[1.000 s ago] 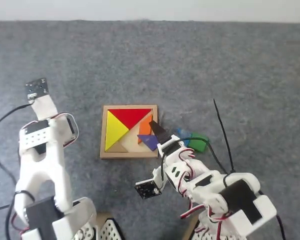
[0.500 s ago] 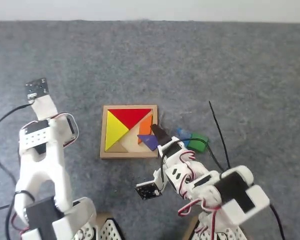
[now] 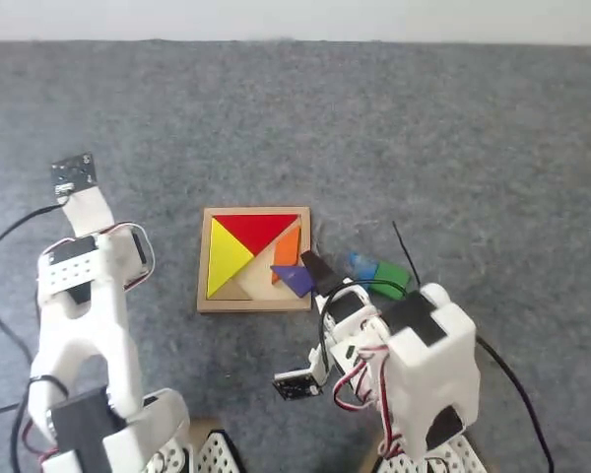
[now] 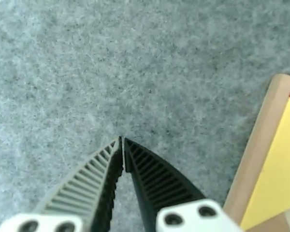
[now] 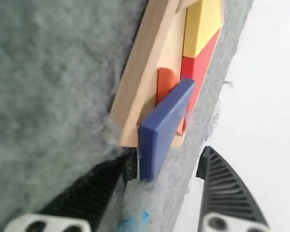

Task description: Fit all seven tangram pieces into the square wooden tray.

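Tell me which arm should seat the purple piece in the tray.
Right. The right gripper, open, brackets the purple piece, which lies tilted over the tray's rim. The left gripper is shut over carpet on the tray's left side.

Spreading grey & fuzzy edge to edge in the high view: felt-covered table (image 3: 453,128). Carrying square wooden tray (image 3: 254,304) flat, approx. mid-table. Lying on the felt just off the tray's near-right corner: blue piece (image 3: 361,263) & green piece (image 3: 392,279), sitting right beside each other, blue one nearer the tray. Standing at the near edge, well apart: left arm base (image 3: 108,434) & right arm base (image 3: 424,443), w/ tray lying btwn them, further out.
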`<state>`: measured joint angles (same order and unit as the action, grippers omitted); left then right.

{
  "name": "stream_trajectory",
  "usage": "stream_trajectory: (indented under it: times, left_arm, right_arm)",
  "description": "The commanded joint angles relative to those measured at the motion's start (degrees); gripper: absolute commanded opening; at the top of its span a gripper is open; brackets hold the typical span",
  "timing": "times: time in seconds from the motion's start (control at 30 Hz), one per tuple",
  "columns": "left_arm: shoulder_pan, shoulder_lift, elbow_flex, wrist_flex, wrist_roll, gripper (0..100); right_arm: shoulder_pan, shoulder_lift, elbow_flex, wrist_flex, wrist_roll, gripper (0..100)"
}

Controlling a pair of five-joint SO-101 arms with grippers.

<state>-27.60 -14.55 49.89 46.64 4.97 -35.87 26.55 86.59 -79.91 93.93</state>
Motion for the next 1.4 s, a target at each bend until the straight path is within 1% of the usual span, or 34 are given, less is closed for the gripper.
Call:
stream_trajectory:
  times: [0.0,0.13,0.23,0.37,0.43,0.6,0.9,1.03,1.1,1.37]
  left_arm:
    - [0.4,-0.2,-1.4,-1.1,-0.8,1]
    - [0.4,-0.2,-1.4,-1.1,-0.8,1]
    - [0.4,-0.2,-1.4,-1.1,-0.8,1]
    - [0.4,-0.2,-1.4,-1.1,-0.8,1]
    - [0.4,-0.2,-1.4,-1.1,-0.8,1]
    - [0.4,-0.2,-1.4,-1.1,-0.8,1]
    - [0.4,-0.2,-1.4,-1.1,-0.9,1]
    - [0.4,-0.2,-1.4,-1.1,-0.9,1]
    - [0.4,-0.2,-1.4,-1.1,-1.0,1]
    - [0.4,-0.1,-1.4,-1.2,-1.0,1]
  right_arm:
    - [-1.0,3.6,-0.2,-5.5,0.4,21.9]
    - [-1.1,7.3,-0.4,-10.5,0.5,21.9]
    - [-2.5,10.0,-1.0,-13.7,0.5,21.9]
    - [-2.5,13.2,-4.4,-14.9,2.5,21.8]
    - [-2.5,14.2,-5.0,-15.1,2.9,19.6]
    - [-2.8,16.7,-5.2,-18.5,3.1,10.1]
    - [-2.5,17.0,-5.0,-19.4,2.6,8.7]
    - [-1.5,16.1,-5.2,-20.0,-2.2,0.2]
    - [-1.3,14.9,-4.6,-19.7,-3.0,1.6]
    - [-1.3,10.2,-0.1,-19.6,-6.9,0.9]
